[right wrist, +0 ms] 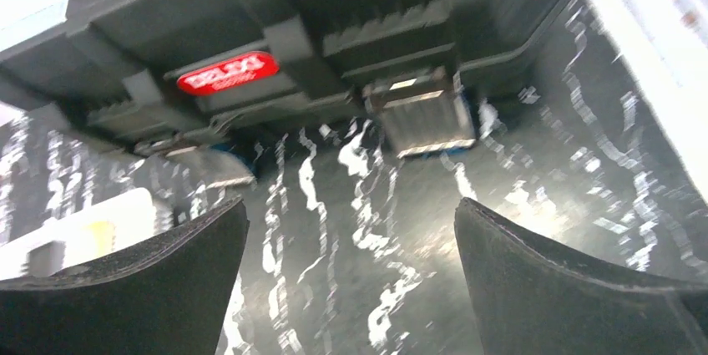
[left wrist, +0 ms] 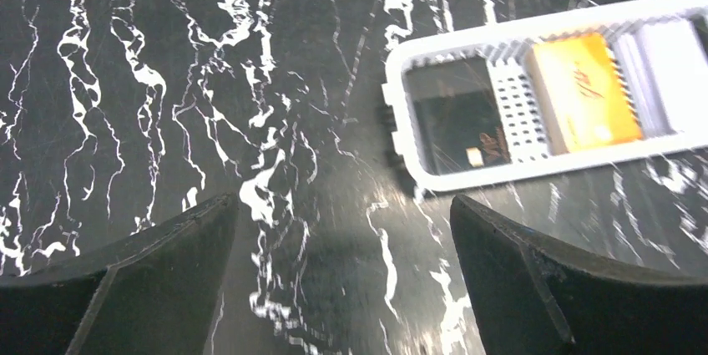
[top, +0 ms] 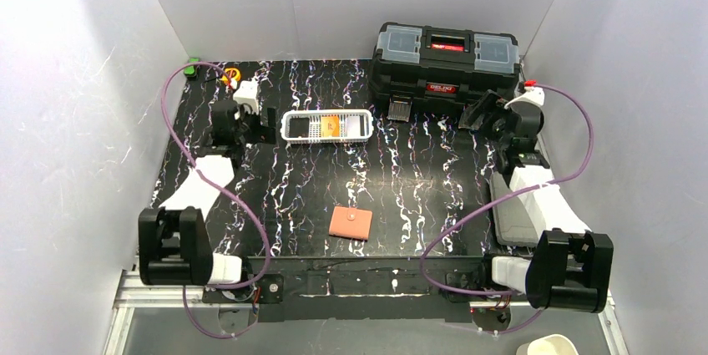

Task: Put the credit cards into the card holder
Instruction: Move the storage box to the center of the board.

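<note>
The salmon-pink, leather-like card holder [top: 351,224] lies closed and flat near the front of the glossy black marbled table [top: 401,180]. The thin rectangular credit cards [left wrist: 584,92] lie farther back in a white slotted plastic basket [left wrist: 501,38]. The left gripper [left wrist: 342,205] and the right gripper [right wrist: 351,205] are spread wide and empty, the right facing a ribbed black toolbox [right wrist: 250,4].
</note>
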You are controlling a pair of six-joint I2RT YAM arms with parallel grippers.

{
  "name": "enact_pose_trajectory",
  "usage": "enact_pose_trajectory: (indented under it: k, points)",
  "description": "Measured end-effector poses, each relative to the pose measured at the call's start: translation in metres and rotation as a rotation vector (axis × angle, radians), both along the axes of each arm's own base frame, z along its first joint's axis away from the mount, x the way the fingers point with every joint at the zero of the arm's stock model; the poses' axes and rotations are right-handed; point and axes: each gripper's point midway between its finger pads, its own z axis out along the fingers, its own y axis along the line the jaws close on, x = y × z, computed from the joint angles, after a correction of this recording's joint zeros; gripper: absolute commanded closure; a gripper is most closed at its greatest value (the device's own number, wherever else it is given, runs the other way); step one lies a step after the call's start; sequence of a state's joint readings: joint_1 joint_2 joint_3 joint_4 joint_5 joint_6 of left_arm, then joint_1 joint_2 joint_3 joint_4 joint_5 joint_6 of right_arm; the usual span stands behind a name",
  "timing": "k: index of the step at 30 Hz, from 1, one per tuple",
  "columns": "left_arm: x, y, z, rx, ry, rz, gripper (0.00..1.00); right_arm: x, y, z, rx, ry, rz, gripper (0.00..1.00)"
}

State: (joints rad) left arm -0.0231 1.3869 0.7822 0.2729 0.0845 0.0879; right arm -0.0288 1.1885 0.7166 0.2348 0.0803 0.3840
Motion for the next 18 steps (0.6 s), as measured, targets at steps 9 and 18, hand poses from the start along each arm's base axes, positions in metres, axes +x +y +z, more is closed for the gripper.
enact_pose_trajectory:
  k: [9, 18]
  points:
    - [-0.05, -0.024, 0.036, -0.038, 0.19, -0.163, 0.01, -0.023, 0.1, -0.018, 0.134, 0.244, 0.27, 0.1]
    - [-0.027, -0.03, 0.02, -0.094, 0.362, -0.156, 0.01, -0.021, 0.228, 0.0, -0.049, 0.271, 0.531, 0.26]
